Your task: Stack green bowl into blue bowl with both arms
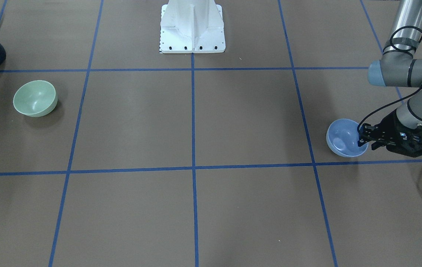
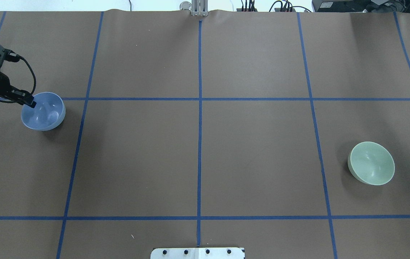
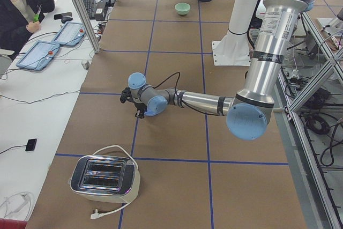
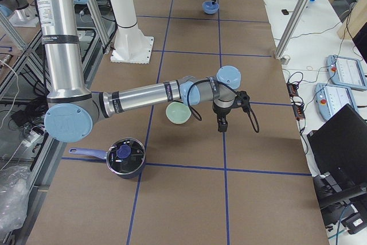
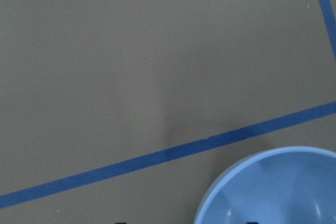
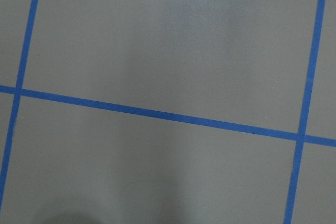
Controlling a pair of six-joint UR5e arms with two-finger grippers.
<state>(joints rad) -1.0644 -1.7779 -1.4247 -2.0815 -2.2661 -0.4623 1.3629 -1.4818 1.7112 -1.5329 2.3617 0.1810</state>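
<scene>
Green bowl (image 2: 371, 163) sits upright and alone on the brown counter (image 2: 255, 154), far out on the right-hand side of the robot's white base plate (image 1: 192, 27). Nothing touches it. Blue bowl (image 1: 344, 139) sits just as far out on the base plate's left-hand side, also upright, so the two are well apart with the base plate between them.

The step in hand looks like the first pick: taking hold of the blue bowl. The left pincer (image 1: 361, 135) is down at the rim on the side of that bowl away from the base plate. Its fingers seem spread, one inside the wall and one outside, and not yet pressed together on it. The left wrist view shows only a slice of the bowl at its lower edge, so the contact itself cannot be confirmed.

The right pincer (image 4: 222, 123) hangs pointing down just beside the green bowl, apart from it. Whether its fingers are spread or together cannot be told; its wrist view shows only bare counter and blue tape.

Next, I judge, the left pincer must pinch the thin rim squarely before lifting, since a shallow bite could let the smooth bowl tip or slip. The right pincer must shift over the green bowl's rim. Both bowls then need carrying toward the stretch in front of the base plate.
</scene>
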